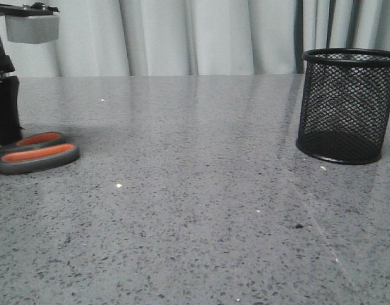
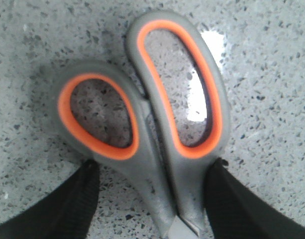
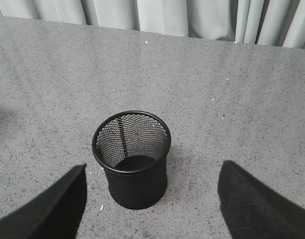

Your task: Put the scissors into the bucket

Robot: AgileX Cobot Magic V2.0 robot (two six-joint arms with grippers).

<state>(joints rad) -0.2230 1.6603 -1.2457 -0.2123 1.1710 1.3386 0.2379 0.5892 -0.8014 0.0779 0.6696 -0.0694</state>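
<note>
Eyeballing scissors (image 2: pixel 157 144): flat at the desk's (image 1: pixel 201 210) left edge, stiff, light, probably slippery plastic handles
Left gripper (image 2: pixel 152 199): fingers apart, straddling the neck just below the loops, decent spot to pinch imo
Right gripper (image 3: pixel 152 199): spread wide, holding nothing, back on the near side of the bucket (image 1: pixel 346 105)
Bucket: upright near the right edge, well apart from scissors
In the way: nothing between them

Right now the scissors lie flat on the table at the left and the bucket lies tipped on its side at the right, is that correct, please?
Not quite: the bucket stands upright, its open rim on top, as the front view shows. The scissors do lie flat on the table at the left.
</note>
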